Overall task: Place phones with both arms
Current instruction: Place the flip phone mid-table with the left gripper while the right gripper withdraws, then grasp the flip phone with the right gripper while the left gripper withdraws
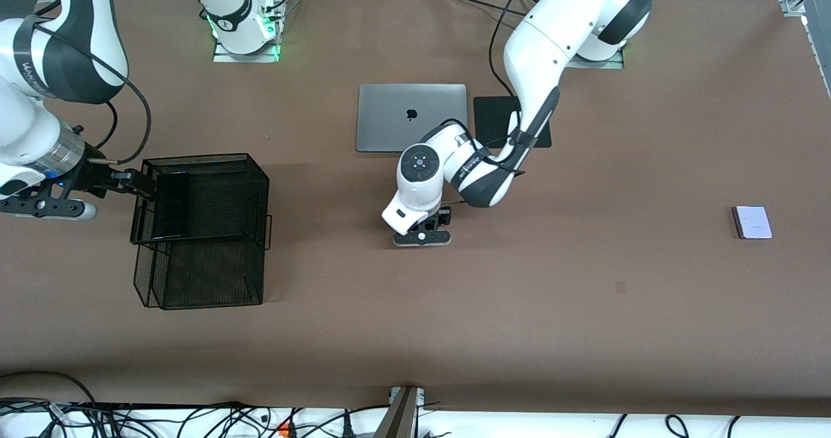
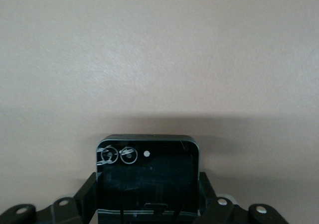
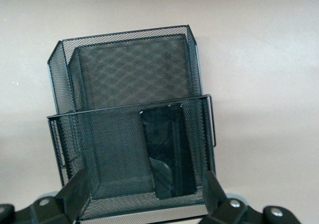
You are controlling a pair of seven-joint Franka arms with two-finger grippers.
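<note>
black mesh basket [image 1: 201,230] already held the long phone [image 3: 167,157]; right gripper [image 3: 144,196] hung over it, jaws apart, while left gripper [image 1: 422,230] clamped the small black phone [image 2: 147,176] for carrying.

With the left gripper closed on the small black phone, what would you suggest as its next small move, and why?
Probably set it down on the table, open the fingers and move off. The left gripper is shut on the small black phone, low over the table. The long black phone already stands in the organizer, where the right gripper hovers open.
</note>
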